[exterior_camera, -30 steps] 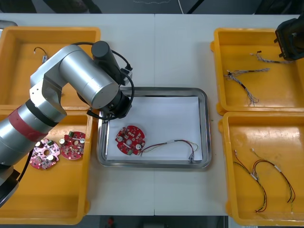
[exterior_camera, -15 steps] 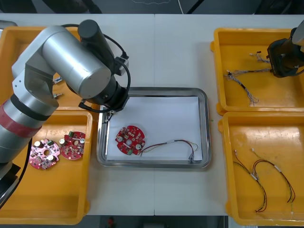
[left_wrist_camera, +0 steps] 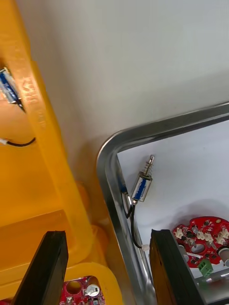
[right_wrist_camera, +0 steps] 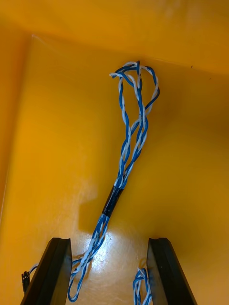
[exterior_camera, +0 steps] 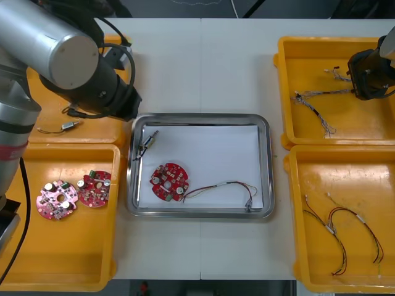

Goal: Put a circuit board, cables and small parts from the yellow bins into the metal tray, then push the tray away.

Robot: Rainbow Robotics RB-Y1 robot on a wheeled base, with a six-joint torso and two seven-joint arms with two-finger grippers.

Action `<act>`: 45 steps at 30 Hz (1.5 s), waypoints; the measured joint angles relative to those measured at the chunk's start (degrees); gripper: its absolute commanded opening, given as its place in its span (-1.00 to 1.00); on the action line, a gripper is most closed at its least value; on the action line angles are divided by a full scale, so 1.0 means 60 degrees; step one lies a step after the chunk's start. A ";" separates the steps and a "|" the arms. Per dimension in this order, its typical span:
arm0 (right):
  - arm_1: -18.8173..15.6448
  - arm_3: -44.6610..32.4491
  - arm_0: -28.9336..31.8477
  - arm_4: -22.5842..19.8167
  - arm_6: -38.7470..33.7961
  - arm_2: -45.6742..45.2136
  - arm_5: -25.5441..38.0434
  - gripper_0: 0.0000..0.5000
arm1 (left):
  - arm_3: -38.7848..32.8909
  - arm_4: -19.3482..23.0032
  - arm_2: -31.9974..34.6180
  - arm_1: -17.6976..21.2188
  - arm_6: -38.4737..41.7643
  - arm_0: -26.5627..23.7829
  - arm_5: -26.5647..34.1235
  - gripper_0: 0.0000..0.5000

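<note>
— Front view: what's in the tray?
— Board at 7 o'clock, small part at 10, cable at 5.
— Grippers?
— Left gripper wide, empty, over the tray's 10 o'clock corner. Right gripper wide, astride the blue and white cable, 2 o'clock bin.

The big silver left arm hides much of the far left yellow bin. The picture's right edge cuts the right pincer. A twisted blue and white cable runs off the edge between its fingers. The small metal part in the metal tray is a solenoid.
</note>
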 measured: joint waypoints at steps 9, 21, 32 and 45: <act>0.0002 -0.0303 0.0018 0.0001 0.0000 0.0132 0.0494 0.83 | 0.0194 0.0074 0.1023 0.0425 0.0000 -0.0015 0.0212 1.00; 0.0000 -0.3007 0.0143 0.0271 0.0031 0.0299 0.3854 0.82 | 0.2452 -0.0180 0.1540 0.1147 0.0000 -0.0567 -0.0263 1.00; -0.0002 -0.4777 0.0153 0.0300 0.1524 0.0299 0.5735 0.82 | 0.4520 -0.0472 0.1542 0.1381 -0.0001 -0.1172 -0.1536 1.00; -0.0001 -0.4914 0.0158 0.0325 0.6360 0.0362 0.5316 0.83 | 0.7236 -0.0573 0.1670 0.1396 -0.0220 -0.1811 -0.3448 1.00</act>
